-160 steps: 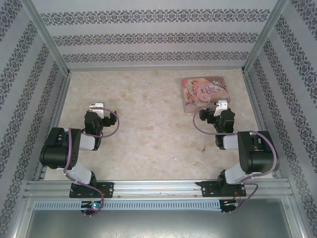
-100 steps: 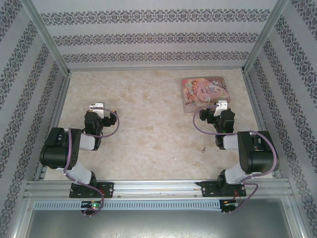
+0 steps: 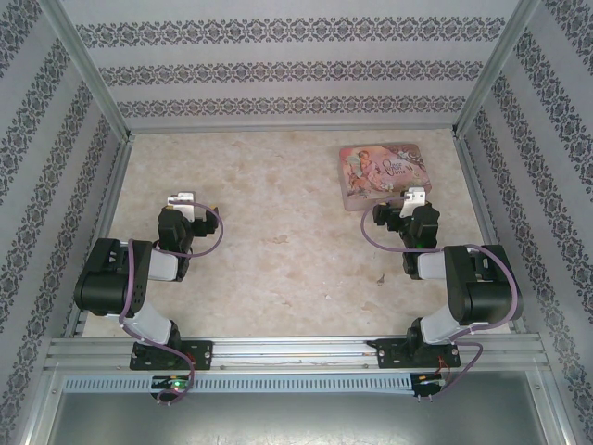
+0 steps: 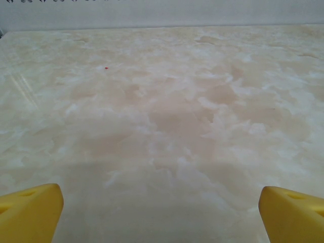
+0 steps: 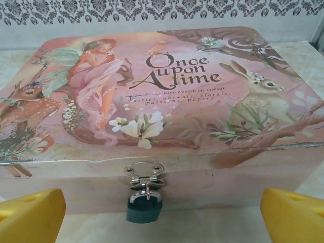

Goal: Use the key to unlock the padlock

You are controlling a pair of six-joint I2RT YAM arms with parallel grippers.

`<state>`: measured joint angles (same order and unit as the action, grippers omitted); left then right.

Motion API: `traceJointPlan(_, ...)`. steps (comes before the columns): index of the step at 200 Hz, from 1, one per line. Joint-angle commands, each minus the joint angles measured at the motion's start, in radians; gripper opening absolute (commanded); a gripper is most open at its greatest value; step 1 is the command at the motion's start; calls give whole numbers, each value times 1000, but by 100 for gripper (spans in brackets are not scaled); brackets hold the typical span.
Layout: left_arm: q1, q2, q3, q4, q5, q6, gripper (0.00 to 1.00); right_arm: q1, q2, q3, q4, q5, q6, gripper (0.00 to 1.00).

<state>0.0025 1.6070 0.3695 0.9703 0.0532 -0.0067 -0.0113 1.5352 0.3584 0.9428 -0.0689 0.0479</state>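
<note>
One pale marbled table [image 3: 278, 185] spans the overhead frame; the pink tin [image 3: 382, 174] lies at its upper right; my right pincer [image 5: 162, 217] faces the tin's front, yellow fingertips [image 5: 30, 215] spread wide at the lower corners, gripping nothing; my left pincer [image 4: 161, 217] gapes just as wide over bare table, empty; the padlock [image 5: 144, 210] hangs from the tin's clasp [image 5: 145, 174], lower centre of the right wrist frame; the key [image 3: 381, 278], a tiny sliver, lies on the table right of centre overhead.

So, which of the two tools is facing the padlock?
The right tool: the teal padlock hangs on the pink tin straight ahead of it. The left tool faces the marbled table.
</note>
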Motion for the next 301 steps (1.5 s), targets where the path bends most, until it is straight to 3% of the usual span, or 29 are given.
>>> traceJointPlan(1, 11, -12, 18, -16, 21, 12, 99, -7, -1, 17, 10, -17, -10, 98)
traceJointPlan(113, 11, -48, -6, 5, -8, -1, 99, -8, -27, 23, -18, -1, -4, 98)
traceJointPlan(161, 11, -259, 24, -223, -60, -16, 99, -9, -190, 32, -186, 31, 20, 98)
traceJointPlan(177, 11, -336, 65, -347, -87, -83, 99, -9, -258, 66, -326, 45, 38, 98)
traceJointPlan(195, 11, -392, 141, -515, -43, -166, 99, -18, -313, 133, -505, 48, 60, 98)
traceJointPlan(221, 11, -409, 246, -713, -26, -338, 99, -73, -334, 233, -673, -38, 123, 98)
traceJointPlan(265, -36, -323, 299, -734, 120, -588, 100, -228, -206, 414, -841, -223, 294, 98)
traceJointPlan(301, -178, -169, 434, -750, 176, -645, 100, -296, -71, 511, -851, -305, 369, 98)
